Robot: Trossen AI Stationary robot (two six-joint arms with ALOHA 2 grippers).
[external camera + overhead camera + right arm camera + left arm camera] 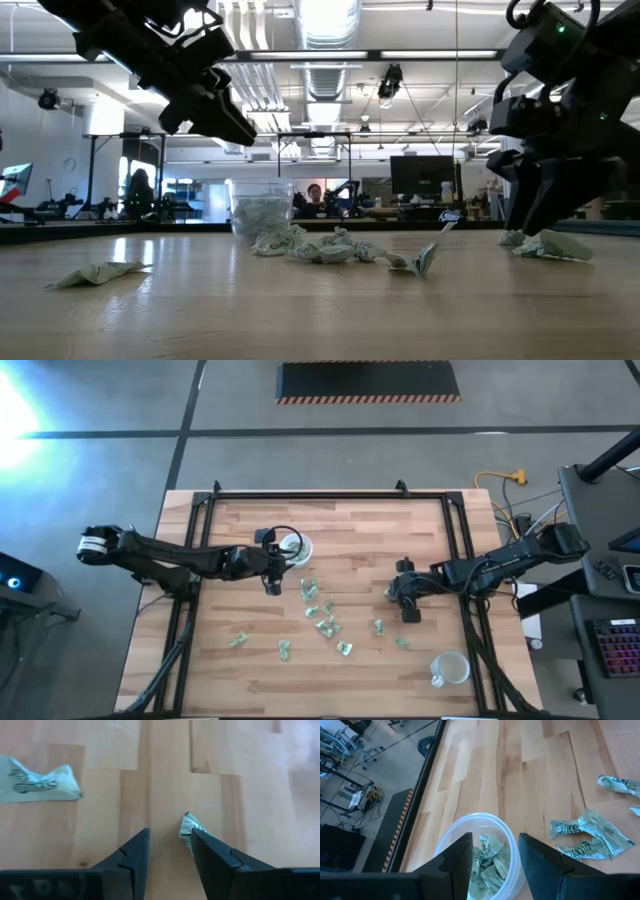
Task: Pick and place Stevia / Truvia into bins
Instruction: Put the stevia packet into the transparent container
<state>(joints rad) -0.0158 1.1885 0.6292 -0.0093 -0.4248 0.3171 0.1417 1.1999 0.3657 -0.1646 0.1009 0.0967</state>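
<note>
1 crumpled sachet [190,831] touches the spread right gripper [170,851], seemingly not held: feather-light, flimsy paper, pinch its raised fold. Left gripper [495,856] gapes empty over bin [451,836].

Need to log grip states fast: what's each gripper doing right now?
Left gripper: open, empty, above the bin.
Right gripper: open, low over the table, a sachet at one finger, not held.

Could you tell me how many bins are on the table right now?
2. One bin sits toward the table's far side, under the left claw, already holding sachets. The other bin stands near the table's front right corner. None seems hidden.
</note>
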